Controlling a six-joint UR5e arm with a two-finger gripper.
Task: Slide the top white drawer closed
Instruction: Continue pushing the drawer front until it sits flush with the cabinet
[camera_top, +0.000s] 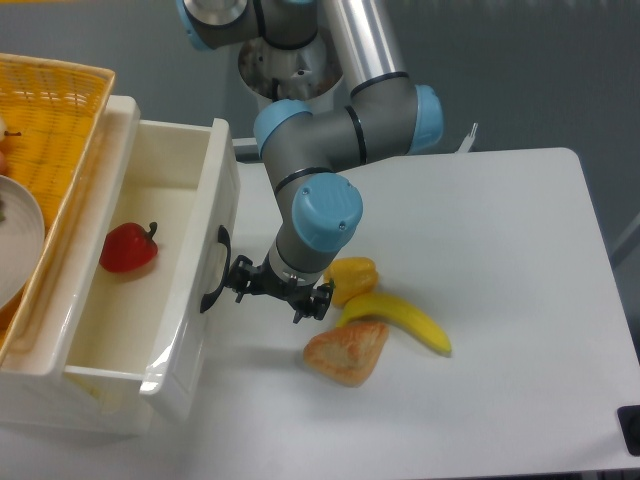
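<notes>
The top white drawer (150, 330) stands pulled out at the left, with a red pepper (128, 248) lying inside it. Its curved black handle (213, 272) faces the table. My gripper (279, 288) hangs low just right of the drawer front. Its fingers are spread open and hold nothing, and the left fingertip (240, 277) is at the handle, touching or nearly touching it.
A yellow wicker basket (55, 120) holding a white plate (15, 240) sits on top of the drawer unit. Just right of the gripper lie a yellow pepper (354, 271), a banana (405, 320) and a piece of bread (348, 351). The table's right edge (600, 250) is far off.
</notes>
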